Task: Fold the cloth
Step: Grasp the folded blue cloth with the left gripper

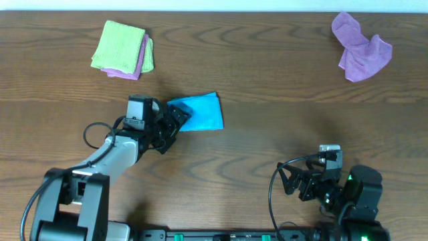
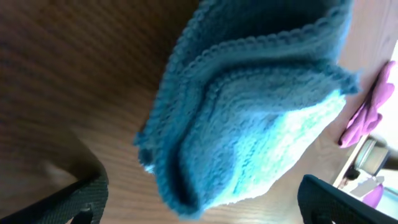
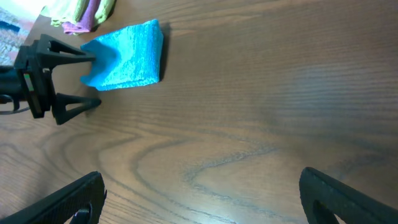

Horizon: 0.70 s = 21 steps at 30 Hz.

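Gaping left pincer point(image 1: 176, 122) at cloth point(image 1: 204, 112) edge

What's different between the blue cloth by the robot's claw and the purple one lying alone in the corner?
The blue cloth is folded into a flat, roughly rectangular shape; the purple cloth is a crumpled heap. The blue cloth sits mid-table, at the open left gripper; the purple cloth lies far from both arms. Both are soft cloths resting on the wooden table.
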Available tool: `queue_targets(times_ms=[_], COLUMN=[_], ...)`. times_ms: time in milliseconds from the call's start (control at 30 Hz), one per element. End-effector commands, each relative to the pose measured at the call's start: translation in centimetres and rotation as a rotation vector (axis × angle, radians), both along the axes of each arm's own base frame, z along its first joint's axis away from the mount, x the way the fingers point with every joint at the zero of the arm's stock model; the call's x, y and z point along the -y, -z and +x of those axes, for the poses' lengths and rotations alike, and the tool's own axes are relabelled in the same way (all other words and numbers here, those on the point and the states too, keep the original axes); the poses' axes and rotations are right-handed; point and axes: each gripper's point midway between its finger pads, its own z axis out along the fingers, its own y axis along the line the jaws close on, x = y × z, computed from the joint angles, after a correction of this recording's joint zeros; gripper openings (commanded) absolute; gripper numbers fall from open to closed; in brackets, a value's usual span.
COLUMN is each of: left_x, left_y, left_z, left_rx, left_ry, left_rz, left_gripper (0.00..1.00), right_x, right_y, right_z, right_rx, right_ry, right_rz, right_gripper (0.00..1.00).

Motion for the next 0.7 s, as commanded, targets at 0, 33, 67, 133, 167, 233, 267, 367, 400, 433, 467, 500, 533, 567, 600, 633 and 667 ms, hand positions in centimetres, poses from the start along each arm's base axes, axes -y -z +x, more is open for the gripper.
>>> queue_targets(times_ms=[0, 33, 67, 133, 167, 233, 267, 367, 400, 433, 467, 500, 533, 567, 600, 633, 667], left_x=[-0.3, -0.3, -0.3, -0.2, -0.1, 0.1, 0.2, 0.4, 0.4, 0.5, 0.6, 0.8, 1.0, 1.3, 1.6, 1.8, 1.9], left_y=[1.2, 1.4, 1.6, 2.0, 2.2, 2.4, 2.3, 2.3, 2.3, 2.3, 2.4, 2.5, 2.5, 2.3, 2.2, 2.1, 2.0], left_z=[0.0, 0.1, 0.2, 0.2, 0.3, 0.6, 0.7, 1.3, 1.5, 1.6, 1.7, 1.8, 2.0, 2.2, 2.4, 2.6, 2.7], left_rx=[-0.032, -0.035, -0.04, -0.054, -0.053, -0.044, -0.035, -0.005, 0.003, 0.009, 0.016, 0.024, 0.044, 0.073, 0.103, 0.126, 0.146], left_ry=[-0.042, -0.049, -0.054, -0.067, -0.065, -0.06, -0.058, -0.056, -0.058, -0.057, -0.054, -0.047, -0.029, 0.0, 0.03, 0.051, 0.068], left_rz=[0.021, 0.02, 0.017, 0.01, 0.005, 0.002, 0.001, 0.006, 0.011, 0.012, 0.013, 0.014, 0.015, 0.015, 0.015, 0.016, 0.022], left_gripper=[1.0, 1.0, 1.0, 1.0, 1.0, 0.94, 0.92, 0.86, 0.83, 0.8, 0.78, 0.79, 0.79, 0.79, 0.77, 0.71, 0.67], right_x=[0.1, 0.1, 0.1, 0.1, 0.1, 0.1, 0.1, 0.1, 0.1, 0.1, 0.1, 0.1, 0.1, 0.1, 0.1, 0.1, 0.1], right_y=[0.0, 0.0, 0.0, 0.0, 0.0, 0.0, 0.0, 0.0, 0.0, 0.0, 0.0, 0.0, 0.0, 0.0, 0.0, 0.0, 0.0], right_z=[0.0, 0.0, 0.0, 0.0, 0.0, 0.0, 0.0, 0.0, 0.0, 0.0, 0.0, 0.0, 0.0, 0.0, 0.0, 0.0, 0.0], right_rx=[-0.001, -0.001, -0.001, -0.001, -0.001, -0.001, -0.001, -0.001, -0.001, -0.001, -0.002, -0.001, -0.001, -0.001, -0.001, -0.001, -0.001], right_ry=[0.01, 0.01, 0.01, 0.01, 0.01, 0.01, 0.01, 0.01, 0.01, 0.01, 0.01, 0.01, 0.01, 0.01, 0.01, 0.01, 0.01], right_rz=[0.009, 0.009, 0.009, 0.009, 0.009, 0.009, 0.009, 0.009, 0.009, 0.009, 0.009, 0.009, 0.009, 0.009, 0.009, 0.009, 0.009], right_gripper=[0.99, 0.99, 0.99, 0.99, 0.99, 0.99, 0.99, 0.99, 0.99, 0.99, 0.99, 0.99, 0.99, 0.99, 0.99, 0.99, 0.99])
